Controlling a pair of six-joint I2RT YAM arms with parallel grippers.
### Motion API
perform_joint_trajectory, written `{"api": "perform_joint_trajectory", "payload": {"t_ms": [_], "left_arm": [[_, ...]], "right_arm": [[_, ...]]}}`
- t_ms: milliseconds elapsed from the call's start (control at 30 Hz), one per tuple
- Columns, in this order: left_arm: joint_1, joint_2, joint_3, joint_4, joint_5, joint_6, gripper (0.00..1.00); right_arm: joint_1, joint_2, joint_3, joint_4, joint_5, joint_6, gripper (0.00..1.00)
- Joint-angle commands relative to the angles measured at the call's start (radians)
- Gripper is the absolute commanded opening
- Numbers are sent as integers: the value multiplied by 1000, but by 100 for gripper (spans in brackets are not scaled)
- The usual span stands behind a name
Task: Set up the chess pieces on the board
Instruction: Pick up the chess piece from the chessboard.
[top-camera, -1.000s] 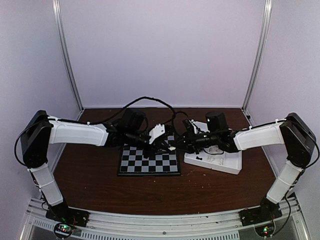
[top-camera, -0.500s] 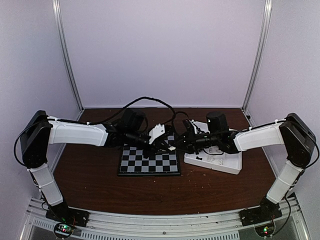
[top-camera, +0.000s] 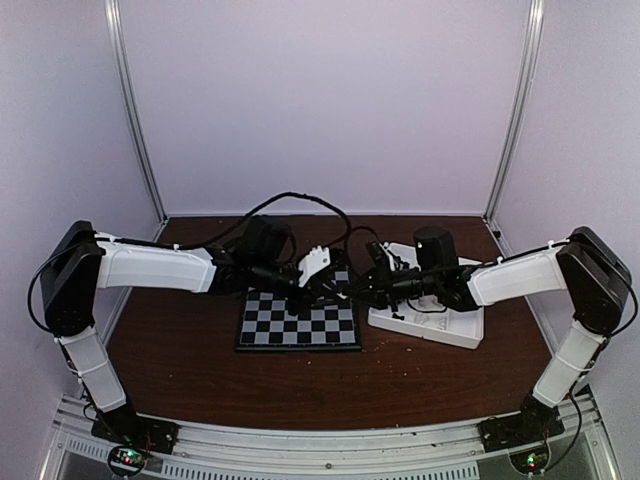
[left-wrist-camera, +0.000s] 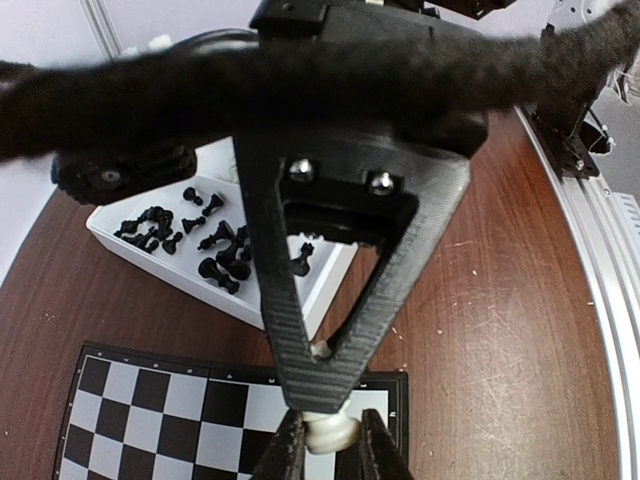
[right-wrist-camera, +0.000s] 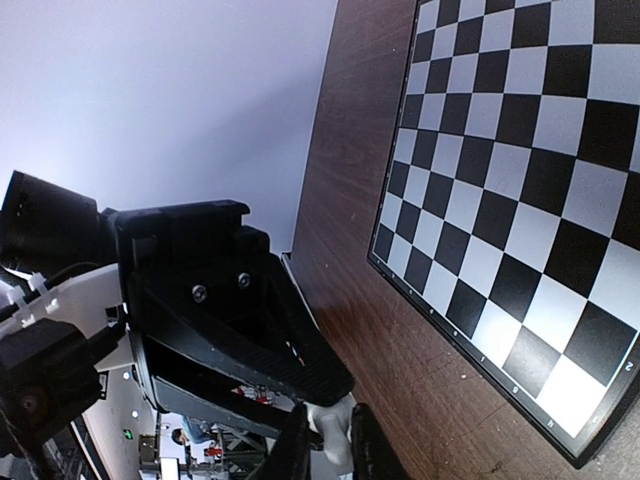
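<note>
A dark brown, wood-grained surface (top-camera: 180, 350) is sitting between plain pale lilac walls (top-camera: 320, 100) and slim aluminium posts (top-camera: 135, 110). The board (top-camera: 298, 322), a flat square of matt black and pale grey squares inside a thin black rim, is lying at the middle of it.

Over the board's far right corner, the left gripper (left-wrist-camera: 330, 465) is pinching a small, rounded, glossy white chess piece (left-wrist-camera: 328, 430), its ribbed black plastic jaws drawn in narrow against the piece's sides. A thick black braided cable (left-wrist-camera: 300, 90) is crossing above it. The right gripper (right-wrist-camera: 328, 455) is meeting it tip to tip from the board's right, its angular, screw-fastened black jaws also pressing in on that same white chess piece.

Just right of the board, a white moulded rectangular tray (left-wrist-camera: 170, 275) is resting on the surface, and a loose heap of tiny black chess pieces (left-wrist-camera: 225, 255) is lying in it. Dark marks are showing on the tray in the top view, too small to read.
</note>
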Motion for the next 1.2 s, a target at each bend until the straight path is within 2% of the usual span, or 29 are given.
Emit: {"api": "perform_joint_trajectory", "payload": {"t_ms": [0, 100, 200, 267, 400, 500, 567, 600, 633, 833, 1000, 1167], "left_arm": [[0, -3, 22, 47, -14, -12, 11], [1, -3, 22, 44, -11, -11, 11], [0, -3, 22, 40, -9, -11, 11], [0, -3, 22, 35, -10, -11, 16], [0, -10, 17, 21, -22, -33, 40], [15, -41, -4, 3, -58, -112, 60], [40, -78, -42, 0, -37, -165, 83], [51, -101, -68, 4, -43, -191, 92], [61, -126, -95, 8, -50, -222, 94], [118, -280, -236, -6, -162, -330, 98], [174, -337, -308, -21, -277, -425, 98], [220, -421, -393, -70, -500, -548, 98]], "right_arm": [[13, 8, -8, 47, -29, -2, 8], [13, 6, -9, 48, -26, -3, 0], [12, 1, -9, 47, -23, -10, 0], [12, -3, -6, 43, -21, -17, 0], [13, -21, 23, -89, 7, -107, 0], [33, -50, 97, -383, 102, -298, 0], [63, -58, 169, -602, 206, -445, 0], [82, -56, 205, -682, 260, -498, 0], [98, -48, 236, -750, 305, -541, 0], [175, 21, 384, -953, 493, -660, 0], [256, 102, 531, -1110, 658, -748, 0], [299, 165, 609, -1176, 750, -789, 0]]}}
